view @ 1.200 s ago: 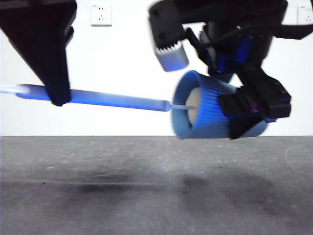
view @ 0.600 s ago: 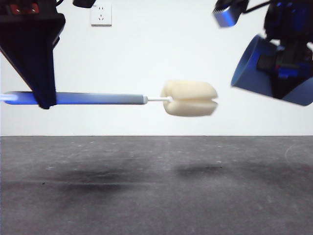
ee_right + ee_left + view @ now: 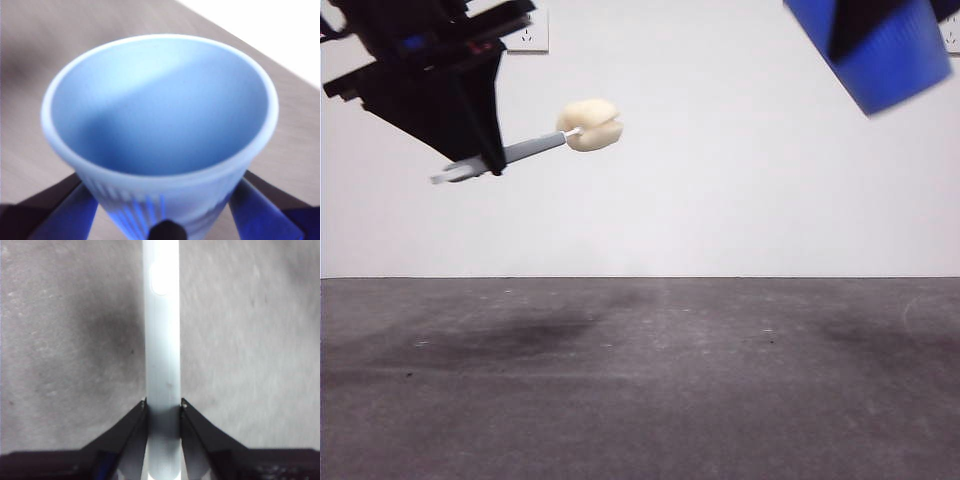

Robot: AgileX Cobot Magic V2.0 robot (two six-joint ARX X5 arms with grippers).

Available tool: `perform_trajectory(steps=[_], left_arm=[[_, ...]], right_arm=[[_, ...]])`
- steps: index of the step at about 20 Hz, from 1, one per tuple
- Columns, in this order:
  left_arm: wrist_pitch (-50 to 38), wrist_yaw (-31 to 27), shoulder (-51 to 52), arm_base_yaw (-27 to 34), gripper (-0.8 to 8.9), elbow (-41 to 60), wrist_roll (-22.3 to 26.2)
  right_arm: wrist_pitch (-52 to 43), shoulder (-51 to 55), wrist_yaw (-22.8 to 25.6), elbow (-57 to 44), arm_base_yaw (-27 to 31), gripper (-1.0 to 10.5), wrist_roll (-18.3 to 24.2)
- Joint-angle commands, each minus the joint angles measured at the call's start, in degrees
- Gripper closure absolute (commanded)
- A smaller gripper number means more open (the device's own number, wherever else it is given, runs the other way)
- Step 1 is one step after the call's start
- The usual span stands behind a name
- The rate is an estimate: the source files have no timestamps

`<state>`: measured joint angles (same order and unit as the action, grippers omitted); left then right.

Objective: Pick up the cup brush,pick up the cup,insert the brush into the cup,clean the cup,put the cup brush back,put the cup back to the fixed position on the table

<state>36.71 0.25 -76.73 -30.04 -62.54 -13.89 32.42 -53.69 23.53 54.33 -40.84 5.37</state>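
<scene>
My left gripper (image 3: 485,160) is high at the upper left of the front view, shut on the grey handle of the cup brush (image 3: 535,148). The brush tilts up to the right, its cream sponge head (image 3: 590,125) free in the air. The left wrist view shows the pale handle (image 3: 161,365) clamped between the jaws (image 3: 162,407) above the table (image 3: 60,340). My right gripper (image 3: 165,210) is shut on the light blue cup (image 3: 160,125), whose inside is empty. The cup (image 3: 880,50) shows at the top right corner of the front view, held high and tilted.
The dark grey table (image 3: 640,380) spans the lower half of the front view, with faint shadows of the arms on it. A white wall with a socket (image 3: 528,35) stands behind.
The brush has come out of the cup. My left gripper lifted the brush up and left, tilting it. My right gripper carried the cup up to the right corner.
</scene>
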Motion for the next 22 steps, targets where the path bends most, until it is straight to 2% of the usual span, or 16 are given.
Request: perform_trajectory(steps=[1, 4, 12, 15, 19, 21, 22], left_arm=[[-1.1, -1.6, -3.7, 0.0, 8.22, 0.3, -6.1], [-2.9, -2.6, -10.3, -0.8, 8.22, 0.3, -9.4], [-8.6, -5.1, -22.9, -2.7, 8.22, 0.3, -13.2], [-9.8, -5.6, -24.9, -3.4, 8.22, 0.3, -13.6], [-10.2, -7.7, -25.4, -3.7, 8.22, 0.3, -16.4], [-10.5, -7.3, -25.4, -3.7, 7.99, 0.3, -16.8], [-10.4, -7.1, -25.4, -3.7, 7.24, 0.3, -16.8]], right_arm=[[-2.4, 1.9, -4.7, 0.3, 0.0, 9.6, -8.6], [-3.7, 3.6, -8.6, 0.3, 0.0, 9.6, -10.1], [-3.2, 4.0, -8.6, 0.3, 0.0, 9.6, -10.1], [-3.2, 4.0, -8.6, 0.3, 0.0, 9.6, -10.1], [-2.0, 3.9, -8.6, 0.3, 0.0, 9.6, -10.2], [-1.6, 3.8, -8.6, 0.3, 0.0, 9.6, -10.5], [-1.6, 3.8, -8.6, 0.3, 0.0, 9.6, -10.5]])
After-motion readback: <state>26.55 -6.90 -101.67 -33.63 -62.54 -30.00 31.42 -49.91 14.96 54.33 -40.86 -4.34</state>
